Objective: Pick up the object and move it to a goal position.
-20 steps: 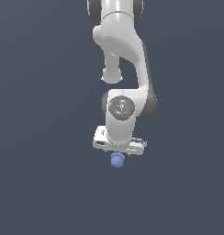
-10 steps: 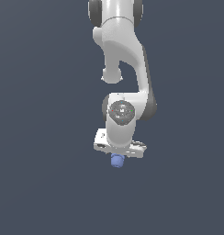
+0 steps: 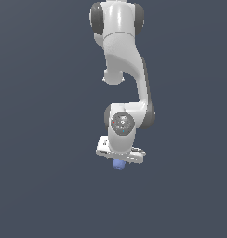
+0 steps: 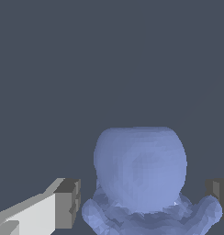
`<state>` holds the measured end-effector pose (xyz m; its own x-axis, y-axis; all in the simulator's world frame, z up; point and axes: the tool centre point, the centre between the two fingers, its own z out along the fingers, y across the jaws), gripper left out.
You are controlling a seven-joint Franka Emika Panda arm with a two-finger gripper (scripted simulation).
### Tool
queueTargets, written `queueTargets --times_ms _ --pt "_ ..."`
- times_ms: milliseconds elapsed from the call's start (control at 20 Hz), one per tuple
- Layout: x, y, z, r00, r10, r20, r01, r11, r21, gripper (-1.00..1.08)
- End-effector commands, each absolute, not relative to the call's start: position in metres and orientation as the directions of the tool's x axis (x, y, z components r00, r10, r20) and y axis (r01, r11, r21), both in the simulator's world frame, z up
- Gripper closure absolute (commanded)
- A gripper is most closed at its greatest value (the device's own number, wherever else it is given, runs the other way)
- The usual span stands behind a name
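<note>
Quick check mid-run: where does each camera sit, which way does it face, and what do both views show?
Exterior view: off the arm, facing the whole white arm and end effector; exact position unknown.
Wrist view: on the wrist, looking past the dark fingertips onto the blue object between them.
Shared: the blue object and the gripper.

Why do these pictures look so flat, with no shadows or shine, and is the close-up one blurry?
Exterior view: even, soft light, a plain dark grey backdrop, no cast shadows, only mild shading on the white arm; the blue object is tiny under the gripper. Wrist view: the object looms large, with soft, faceted edges, coarse rather than out of focus; no glare.
</note>
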<state>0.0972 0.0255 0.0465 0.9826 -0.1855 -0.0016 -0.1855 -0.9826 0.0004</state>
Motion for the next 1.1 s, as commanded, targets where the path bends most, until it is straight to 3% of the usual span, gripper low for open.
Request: queueTargets --times_ms 0,200,250,1050 --pt "0.0978 0.0256 0.0398 0.983 -0.186 0.000 -0.186 -0.983 0.000 -0.92" --pt "0.0991 0.0256 0.0405 0.983 -0.186 0.000 -0.186 -0.983 0.000 -0.92" --pt "0.0991 0.0256 0.0405 0.983 -0.186 0.000 -0.186 -0.983 0.000 1.08" --pt "0.0951 0.0302 0.0442 0.983 -0.186 0.000 -0.186 -0.983 0.000 1.08"
